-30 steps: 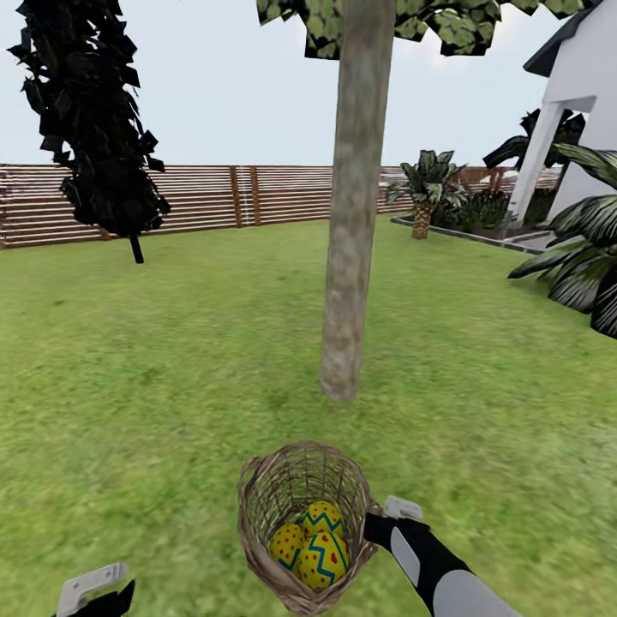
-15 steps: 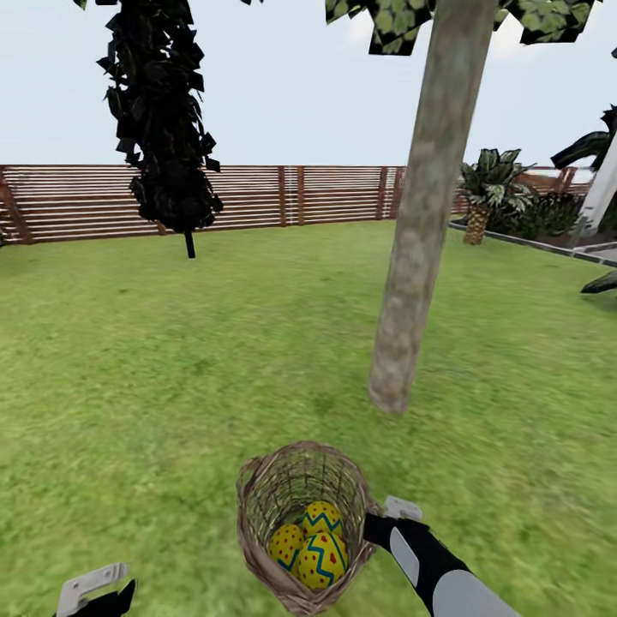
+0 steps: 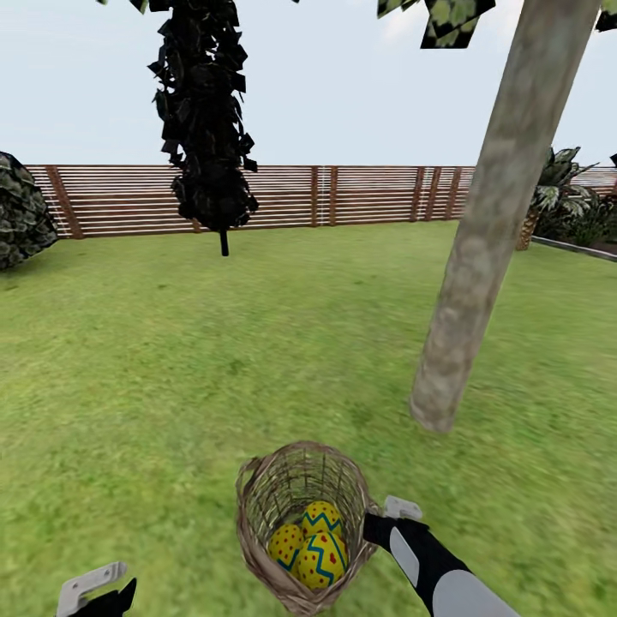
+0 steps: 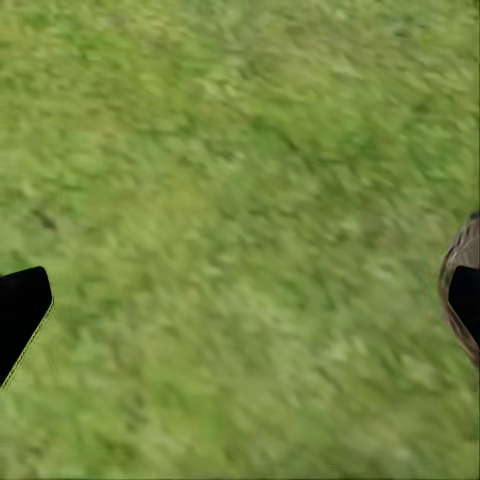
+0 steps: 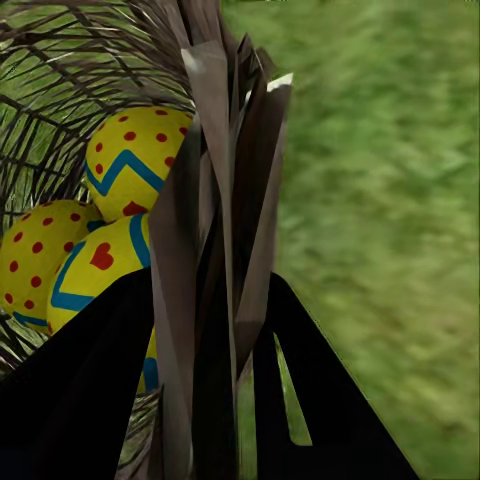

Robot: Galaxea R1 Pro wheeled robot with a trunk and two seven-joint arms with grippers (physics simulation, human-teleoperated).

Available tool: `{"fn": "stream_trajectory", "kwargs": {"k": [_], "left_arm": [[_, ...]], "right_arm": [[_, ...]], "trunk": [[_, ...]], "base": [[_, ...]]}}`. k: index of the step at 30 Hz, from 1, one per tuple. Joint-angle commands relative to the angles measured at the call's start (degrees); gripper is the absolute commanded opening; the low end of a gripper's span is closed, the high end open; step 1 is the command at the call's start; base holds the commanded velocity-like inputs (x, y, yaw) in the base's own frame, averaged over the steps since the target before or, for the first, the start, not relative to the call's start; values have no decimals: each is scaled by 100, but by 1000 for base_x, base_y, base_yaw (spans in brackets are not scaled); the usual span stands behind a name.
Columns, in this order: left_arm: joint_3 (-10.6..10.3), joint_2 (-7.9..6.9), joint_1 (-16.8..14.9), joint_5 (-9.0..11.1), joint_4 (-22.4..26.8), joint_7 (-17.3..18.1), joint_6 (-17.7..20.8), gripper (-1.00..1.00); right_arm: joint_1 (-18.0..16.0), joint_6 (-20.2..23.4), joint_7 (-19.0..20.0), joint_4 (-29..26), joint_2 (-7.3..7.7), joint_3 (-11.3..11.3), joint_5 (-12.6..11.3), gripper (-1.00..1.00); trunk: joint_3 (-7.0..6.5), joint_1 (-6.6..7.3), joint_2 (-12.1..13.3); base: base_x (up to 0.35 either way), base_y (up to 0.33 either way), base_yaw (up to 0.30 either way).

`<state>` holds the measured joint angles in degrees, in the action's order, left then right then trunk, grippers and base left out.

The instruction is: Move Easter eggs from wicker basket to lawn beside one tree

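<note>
The brown wicker basket (image 3: 257,493) hangs over the lawn (image 3: 171,360) at the bottom middle of the head view. Three yellow Easter eggs (image 3: 317,547) with blue zigzags and red dots lie inside it. My right gripper (image 3: 371,523) is shut on the basket's right rim. In the right wrist view its dark fingers (image 5: 90,380) clamp the woven wall (image 5: 215,180), with the eggs (image 5: 130,160) just behind. My left gripper (image 3: 94,587) is low at the left, open, with grass between its fingers (image 4: 20,310). The tree's grey-brown trunk (image 3: 480,257) rises to the right, beyond the basket.
A dark narrow cypress (image 3: 206,128) stands back left, in front of the brown slatted fence (image 3: 343,197). A round shrub (image 3: 21,210) sits at the far left and a short palm (image 3: 553,193) at the far right. Open grass spreads around the trunk.
The whole view has swung to the left, so the trunk, cypress and fence sit further right in the picture. The basket, eggs and both arms keep their places in the view.
</note>
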<state>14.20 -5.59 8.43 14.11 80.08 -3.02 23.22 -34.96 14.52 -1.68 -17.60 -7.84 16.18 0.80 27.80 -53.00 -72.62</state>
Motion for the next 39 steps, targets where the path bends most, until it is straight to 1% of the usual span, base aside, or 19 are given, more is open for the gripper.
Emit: {"fn": "stream_trajectory", "kwargs": {"k": [1, 14, 27, 30, 39], "left_arm": [[-5, -2, 1, 59, 8, -30, 25, 100], [-5, 10, 1, 66, 8, -31, 17, 100], [-13, 14, 1, 57, 8, -32, 16, 100], [-7, 14, 1, 80, 13, -40, 16, 100], [-5, 15, 1, 83, 17, -41, 16, 100]], "right_arm": [[-3, 34, -8, -16, -6, 25, -28, -100], [-3, 34, -6, -8, -7, 25, -28, -100], [-3, 25, 10, -7, 2, 26, -28, -100], [-3, 25, 10, -9, 2, 26, -29, -100], [-3, 25, 10, -7, -5, 26, -36, -100]], "trunk": [[5, -2, -3], [5, -2, -3], [5, -2, -3], [5, -2, -3], [-157, 196, 358]], "base": [[164, 270, 122], [221, 232, 258], [262, 185, 14], [74, 40, 0], [6, 3, 0]]}}
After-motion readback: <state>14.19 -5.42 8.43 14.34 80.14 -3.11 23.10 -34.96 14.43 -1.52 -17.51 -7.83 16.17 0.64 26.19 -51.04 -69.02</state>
